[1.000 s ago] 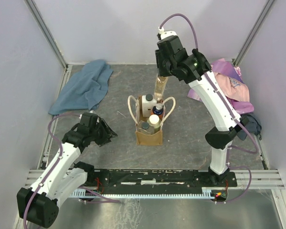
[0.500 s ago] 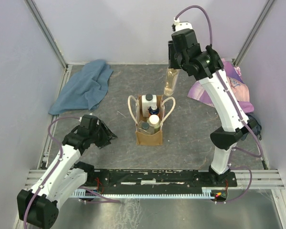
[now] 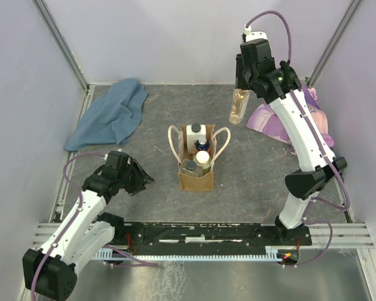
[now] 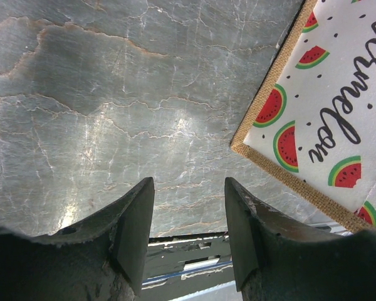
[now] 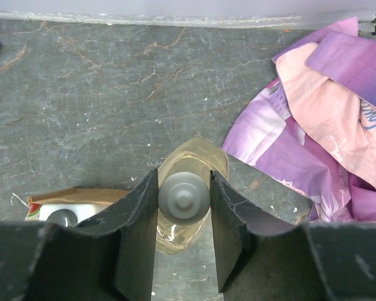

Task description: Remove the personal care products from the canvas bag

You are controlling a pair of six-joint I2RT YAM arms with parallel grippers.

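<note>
Your right gripper (image 3: 240, 89) is clamped on the grey cap of a pale amber, see-through bottle (image 3: 239, 107). The bottle hangs upright above the grey table (image 3: 144, 135), clear of the small tan canvas bag with cream loop handles (image 3: 196, 179) and to its far right. Just right of the bottle lies the crumpled pink-purple cloth (image 3: 272, 119).

The bag stands upright mid-table. Inside it you can see a white rectangular bottle with a dark cap (image 3: 197, 133) at the far side, a blue cap (image 3: 203, 145), a cream-capped bottle (image 3: 202, 157) and a dark-lidded jar (image 3: 188, 167) nearer you.

Your left gripper (image 3: 140, 178) sits low to the near left of the bag. Its fingers (image 4: 138, 219) are narrowly parted with only table between them. The blue cloth (image 3: 109, 116) lies far left.
</note>
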